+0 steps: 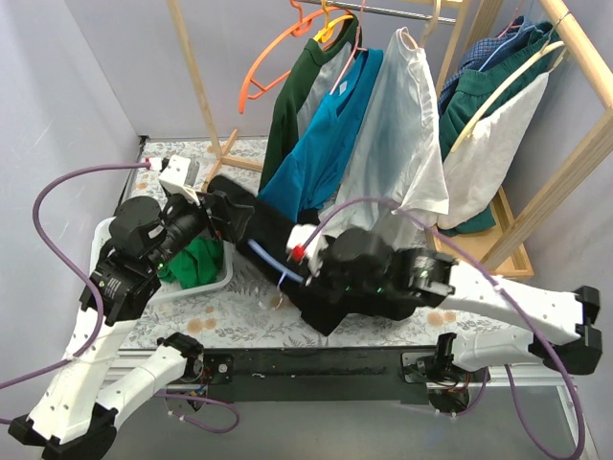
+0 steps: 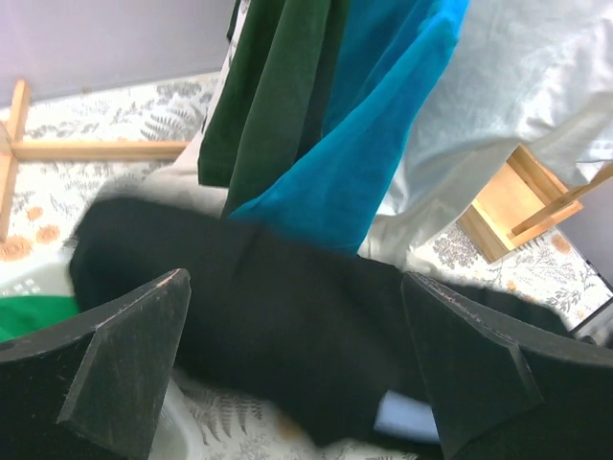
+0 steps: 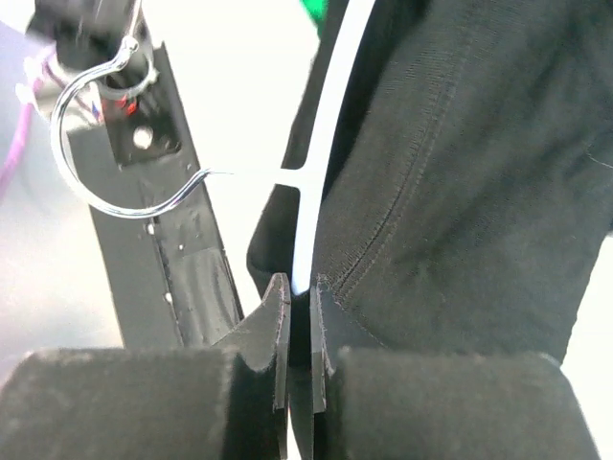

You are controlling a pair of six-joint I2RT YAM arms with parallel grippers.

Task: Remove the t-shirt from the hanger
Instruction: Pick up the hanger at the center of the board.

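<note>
Black jersey t-shirt (image 1: 273,238) is held up in the air above the floral-patterned surface (image 1: 239,309), just right of the white plastic laundry basket (image 1: 222,280), with one shoulder end raised above the basket's far right corner. From that corner it runs diagonally away toward the near right.

A pale blue plastic hanger (image 1: 273,261) with a bent wire hook (image 3: 96,144) is inside the shirt. Its bar shows along the shirt edge that faces the basket and follows the same diagonal. The hook points off toward the near side, away from the basket.

The right claw (image 3: 299,287) is pinched shut on the hanger bar where it leaves the fabric, at the end farther from the basket. The dark seam of the shirt sits hard against one finger. The left claw (image 1: 230,217) hangs above the basket's far right corner with its jaws spread wide and nothing between them. Its wrist view looks straight down the length of the black cloth.

The left arm looks the nearer one to the free shoulder. With the hanger pinned by the right claw, the likely next step is for the left claw to close on that basket-side end. It would then draw the cloth along the bar's long axis, since a sideways pull would probably snag the neckline on the hook stem.
</note>
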